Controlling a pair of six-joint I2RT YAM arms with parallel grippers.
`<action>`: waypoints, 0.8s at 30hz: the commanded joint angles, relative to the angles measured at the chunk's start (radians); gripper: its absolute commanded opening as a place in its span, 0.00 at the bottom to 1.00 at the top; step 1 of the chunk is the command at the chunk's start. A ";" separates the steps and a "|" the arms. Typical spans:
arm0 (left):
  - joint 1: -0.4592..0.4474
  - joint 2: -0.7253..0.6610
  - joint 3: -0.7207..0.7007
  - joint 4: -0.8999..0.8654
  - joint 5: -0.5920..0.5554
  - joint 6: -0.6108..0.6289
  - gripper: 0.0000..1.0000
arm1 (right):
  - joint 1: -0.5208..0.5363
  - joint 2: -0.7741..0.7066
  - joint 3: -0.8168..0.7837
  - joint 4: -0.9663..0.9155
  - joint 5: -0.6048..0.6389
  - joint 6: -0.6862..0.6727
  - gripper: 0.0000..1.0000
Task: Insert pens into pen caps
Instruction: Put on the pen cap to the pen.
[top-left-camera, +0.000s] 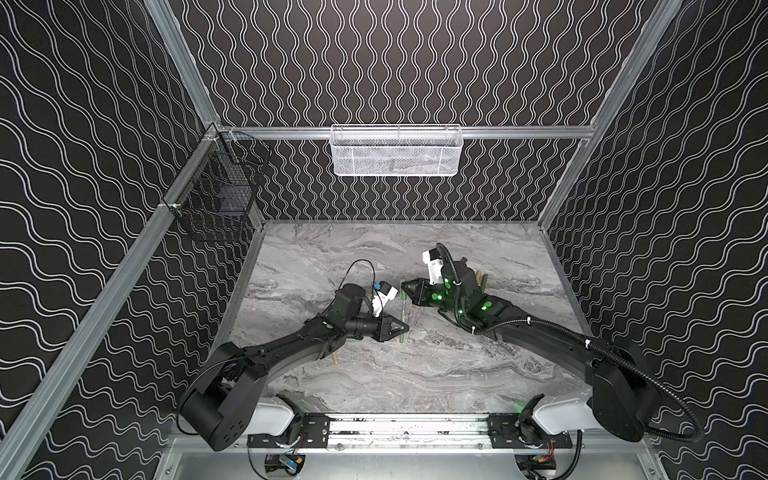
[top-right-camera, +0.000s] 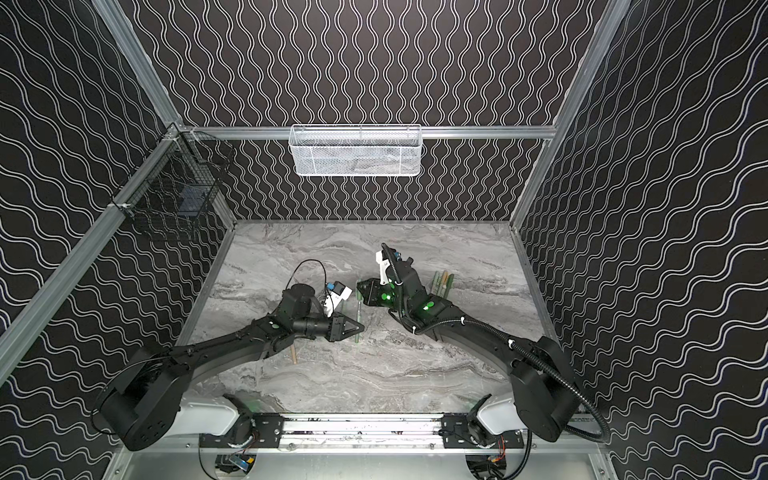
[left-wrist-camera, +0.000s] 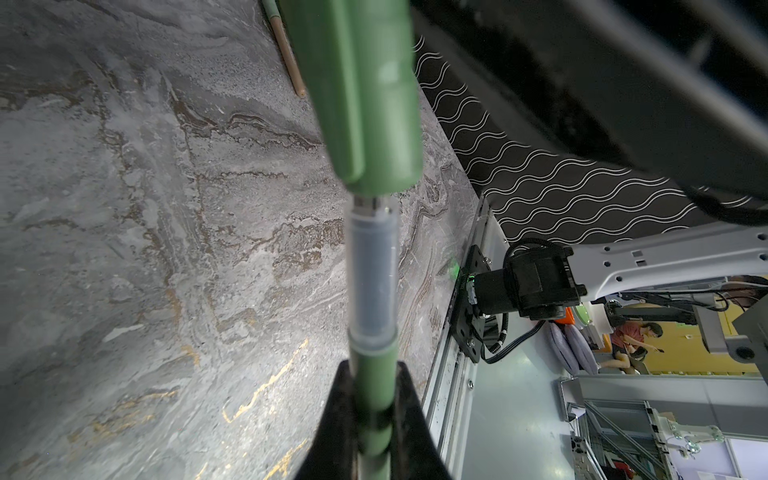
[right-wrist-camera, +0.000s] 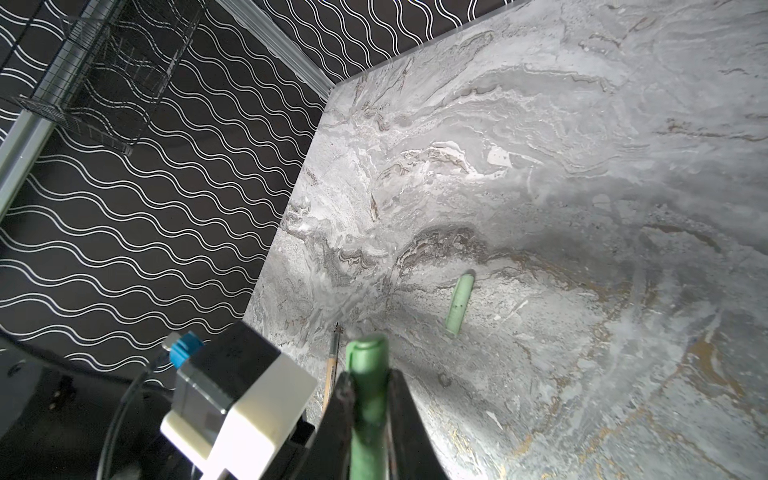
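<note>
Item, left gripper (left-wrist-camera: 374, 374): jaws are clamping narrow on a pale green pen (left-wrist-camera: 372, 291), gripping its barrel just behind the clear grip section.

Item, right gripper (right-wrist-camera: 368, 384): jaws are pinching a green pen cap (left-wrist-camera: 370, 104) across its body.

Pen and cap are hanging above the marble table (top-left-camera: 415, 374) between the two grippers, lined up end to end. The pen's tip is sitting inside the cap's mouth, with the clear section showing outside it.

Loose stock:
- One pale green cap (right-wrist-camera: 459, 305) is lying flat near the held cap.
- One tan-orange pen (top-left-camera: 333, 358) is lying partly under the left arm (top-left-camera: 291, 345).
- A bundle of pens (top-right-camera: 442, 282) is lying side by side beyond the right arm (top-left-camera: 540, 332); whether capped, cannot tell.
</note>
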 joint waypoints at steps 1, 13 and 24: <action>0.007 -0.003 0.009 0.012 -0.007 0.012 0.00 | 0.014 -0.005 0.002 0.043 -0.005 -0.011 0.15; 0.035 -0.052 0.015 -0.015 -0.018 0.016 0.00 | 0.044 0.000 -0.008 0.029 0.023 -0.040 0.15; 0.044 -0.091 0.026 -0.049 -0.031 0.029 0.00 | 0.068 -0.013 -0.031 0.030 0.038 -0.064 0.15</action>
